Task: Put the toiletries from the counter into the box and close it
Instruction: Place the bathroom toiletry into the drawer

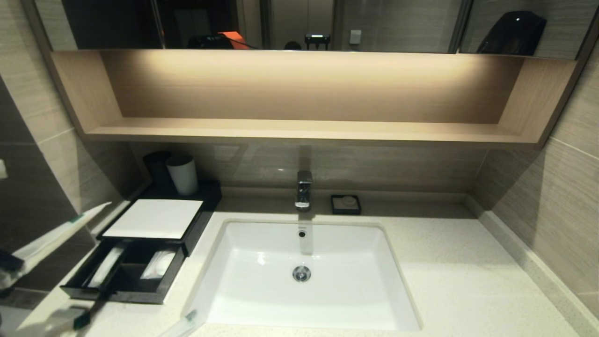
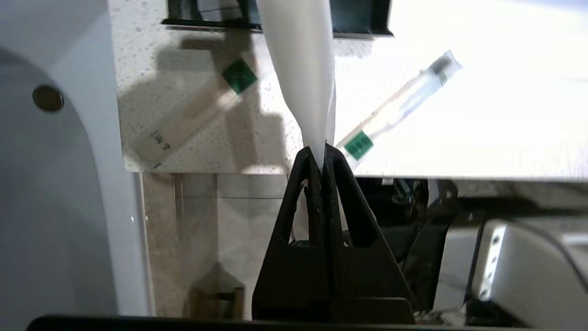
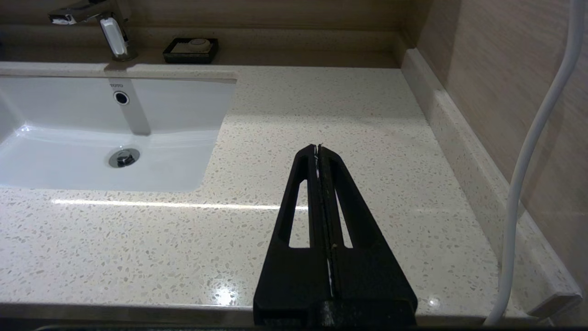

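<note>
The toiletries: one white packet is clamped at its end between the fingers of my left gripper, held in the air off the counter's near edge. Beyond my fingertips two more packets lie on the counter, one to one side, one to the other. Further ahead stands the box, drawer pulled out. My right gripper rests pressed together, empty, above bare counter beside the sink.
</note>
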You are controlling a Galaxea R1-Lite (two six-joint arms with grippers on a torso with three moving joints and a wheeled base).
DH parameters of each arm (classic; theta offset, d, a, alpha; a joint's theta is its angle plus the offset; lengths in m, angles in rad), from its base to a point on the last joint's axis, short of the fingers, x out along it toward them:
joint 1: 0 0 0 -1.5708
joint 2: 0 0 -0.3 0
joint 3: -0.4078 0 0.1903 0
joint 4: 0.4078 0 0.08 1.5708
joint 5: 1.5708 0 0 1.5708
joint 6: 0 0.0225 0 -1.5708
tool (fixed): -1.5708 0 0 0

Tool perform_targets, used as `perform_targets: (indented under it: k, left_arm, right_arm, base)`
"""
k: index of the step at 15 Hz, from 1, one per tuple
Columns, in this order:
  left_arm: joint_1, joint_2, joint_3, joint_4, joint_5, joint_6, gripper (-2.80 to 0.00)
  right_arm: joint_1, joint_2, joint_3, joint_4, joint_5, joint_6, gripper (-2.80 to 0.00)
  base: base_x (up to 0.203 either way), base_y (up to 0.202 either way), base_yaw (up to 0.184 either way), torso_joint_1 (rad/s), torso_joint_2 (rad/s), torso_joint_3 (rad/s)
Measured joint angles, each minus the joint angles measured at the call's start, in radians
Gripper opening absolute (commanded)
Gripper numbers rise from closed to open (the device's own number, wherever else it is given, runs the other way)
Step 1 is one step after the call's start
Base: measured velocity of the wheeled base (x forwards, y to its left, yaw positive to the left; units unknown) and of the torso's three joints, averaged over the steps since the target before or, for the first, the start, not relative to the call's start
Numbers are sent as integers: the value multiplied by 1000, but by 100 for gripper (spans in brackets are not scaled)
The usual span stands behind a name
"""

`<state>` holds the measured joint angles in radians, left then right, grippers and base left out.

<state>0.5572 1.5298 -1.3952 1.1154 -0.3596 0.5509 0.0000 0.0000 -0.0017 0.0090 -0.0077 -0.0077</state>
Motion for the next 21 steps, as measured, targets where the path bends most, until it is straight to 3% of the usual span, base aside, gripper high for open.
perform_targets:
  k: [1,3,5,7,13,21]
  left_arm:
    - [-28,3,16,-52,44,-106,-280]
    - [-53,24,27,-77,82,-223,-280]
    - [-60,61,6,-73,87,-276,-280]
    - [-76,89,-11,-63,89,-290,-280]
    - [-126,129,-8,-55,90,-253,-280]
    - [-77,172,1,-62,88,12,-280]
  right_arm:
    - [0,0,0,0,0,0,-280]
    - [0,0,0,0,0,0,-280]
    - [0,0,0,0,0,0,-280]
    - [0,0,0,0,0,0,-280]
    - [0,0,0,0,0,0,-280]
    - [0,0,0,0,0,0,-280]
  base:
    - [0,0,0,0,0,0]
    - [0,0,0,0,0,0]
    - [0,0,0,0,0,0]
    - [0,0,0,0,0,0]
    - [0,0,0,0,0,0]
    - [0,0,0,0,0,0]
